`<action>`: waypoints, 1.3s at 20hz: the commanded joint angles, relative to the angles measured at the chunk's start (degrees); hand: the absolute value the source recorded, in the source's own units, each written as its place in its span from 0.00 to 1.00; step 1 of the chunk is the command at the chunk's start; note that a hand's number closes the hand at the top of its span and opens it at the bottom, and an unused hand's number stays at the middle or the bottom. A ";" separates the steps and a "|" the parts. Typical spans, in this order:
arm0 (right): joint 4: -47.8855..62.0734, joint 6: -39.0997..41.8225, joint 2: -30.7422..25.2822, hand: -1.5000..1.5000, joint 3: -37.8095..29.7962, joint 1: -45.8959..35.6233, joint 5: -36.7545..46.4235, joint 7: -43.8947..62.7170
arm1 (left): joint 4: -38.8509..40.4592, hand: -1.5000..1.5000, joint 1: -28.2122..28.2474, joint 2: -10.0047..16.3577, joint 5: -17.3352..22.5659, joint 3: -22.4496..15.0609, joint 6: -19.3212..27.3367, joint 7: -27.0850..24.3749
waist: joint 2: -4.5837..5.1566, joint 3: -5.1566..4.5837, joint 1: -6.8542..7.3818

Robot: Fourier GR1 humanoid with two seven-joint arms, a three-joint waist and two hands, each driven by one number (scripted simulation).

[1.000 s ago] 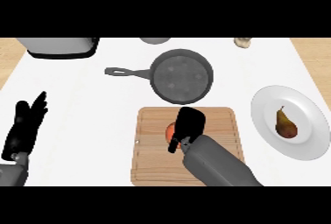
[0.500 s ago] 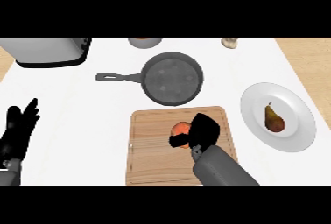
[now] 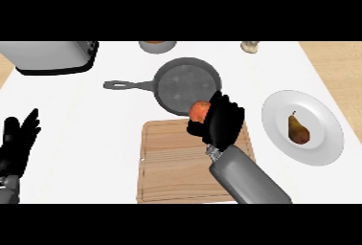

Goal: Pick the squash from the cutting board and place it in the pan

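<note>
Change: squash (image 3: pixel 199 110) lifted off cutting board (image 3: pixel 176 167), now at near rim of pan (image 3: pixel 185 83).
Right hand (image 3: pixel 220 123): curled round squash.
Left hand (image 3: pixel 17 143): relaxed, left edge of counter (image 3: pixel 84 124).
Next: carry squash over pan.

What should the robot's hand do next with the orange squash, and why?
Probably the right hand should carry the squash forward and a little left, over the middle of the pan. Its fingers curl round the squash, which shows at the pan's near rim, past the far edge of the cutting board, so letting go here might miss.
</note>
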 commanded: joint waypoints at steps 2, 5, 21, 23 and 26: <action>-5.87 2.88 0.94 1.00 -4.69 -2.71 7.17 14.08 | -1.16 0.50 -0.91 -0.98 -0.66 -1.12 0.41 0.94 | 0.97 0.22 2.30; -9.19 3.09 0.94 1.00 -7.67 -1.76 10.49 14.09 | -0.41 0.50 -0.95 -0.66 -0.33 -0.69 -0.85 -1.25 | 1.39 0.20 2.80; 8.90 -13.23 0.95 1.00 -27.66 -10.94 5.58 7.65 | 1.07 0.50 -6.26 -1.43 -0.97 -1.46 -2.84 -0.97 | 3.54 0.38 7.14; 13.48 -16.91 0.95 1.00 -29.89 -11.23 4.97 6.01 | 0.26 0.50 -5.63 -3.85 -1.84 -3.29 -1.90 -1.95 | 3.86 0.41 8.01; 18.95 -21.47 0.96 1.00 -32.85 -12.72 2.85 2.51 | 0.22 0.50 -7.42 -1.90 -1.64 -2.59 -3.26 -0.01 | 3.96 0.45 8.37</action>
